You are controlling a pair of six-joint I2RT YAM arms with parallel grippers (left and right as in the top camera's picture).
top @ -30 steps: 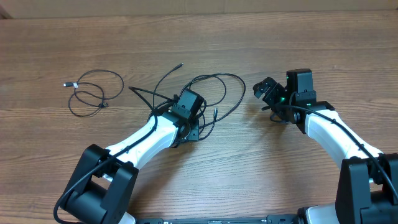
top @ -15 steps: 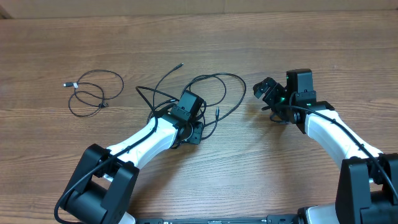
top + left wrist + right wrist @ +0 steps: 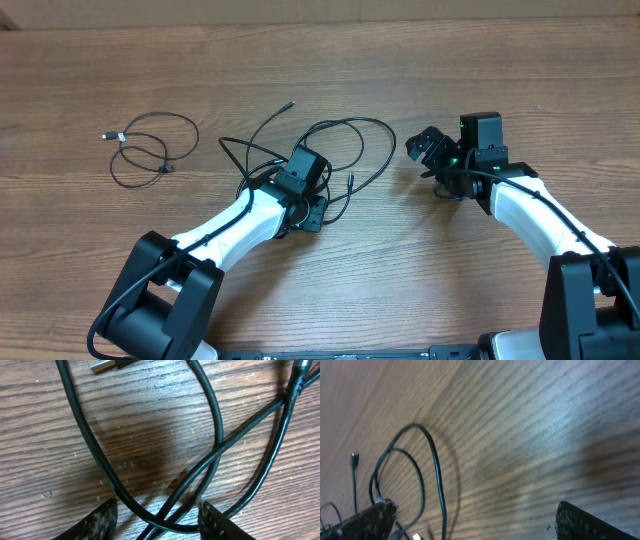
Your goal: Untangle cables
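A tangle of thin black cables lies mid-table, its loops crossing one another. My left gripper sits low over the tangle's near side. In the left wrist view its jaws stand apart, and crossing cable strands run between the fingertips without being pinched. A silver plug shows at the top edge. My right gripper hovers open to the right of the tangle, holding nothing. The right wrist view has the jaws wide apart, with the cable loops off to the left.
A separate thin black cable with a silver tip lies looped at the far left. The wooden table extends behind the cables. Both arm bases stand at the near edge.
The left end of the tangle has slid slightly right with the left gripper's small shift. The right arm has not moved.
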